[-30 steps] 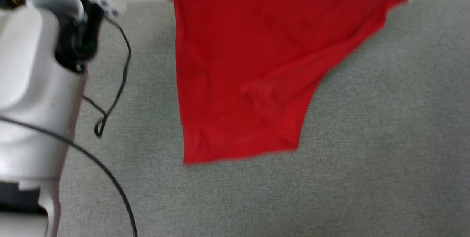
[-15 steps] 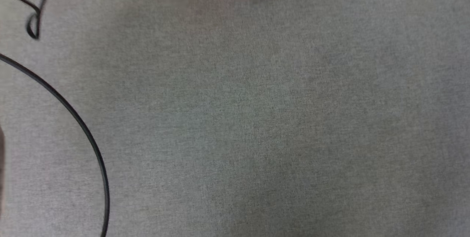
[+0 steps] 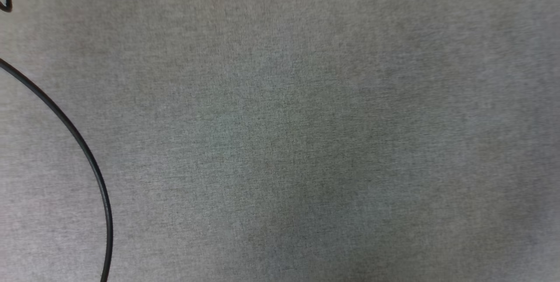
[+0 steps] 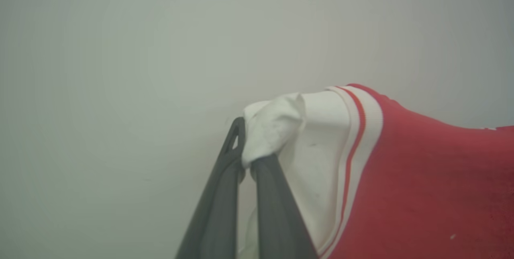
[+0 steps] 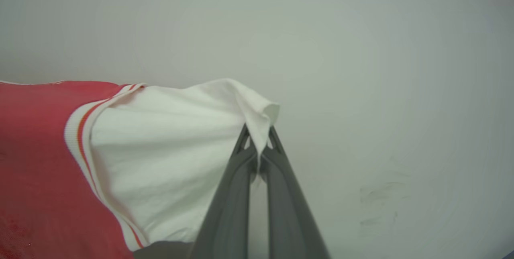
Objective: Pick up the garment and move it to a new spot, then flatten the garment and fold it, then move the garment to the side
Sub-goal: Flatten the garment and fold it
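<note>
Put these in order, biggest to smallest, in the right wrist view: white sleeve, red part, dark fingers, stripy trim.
1. white sleeve and red part: too alike to rank.
2. dark fingers, though nearness to the camera enlarges them.
3. stripy trim, thinnest.

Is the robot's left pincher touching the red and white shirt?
Touching. In the left wrist view, the left gripper pinches a bunch of white sleeve of the garment between its fingers.
</note>
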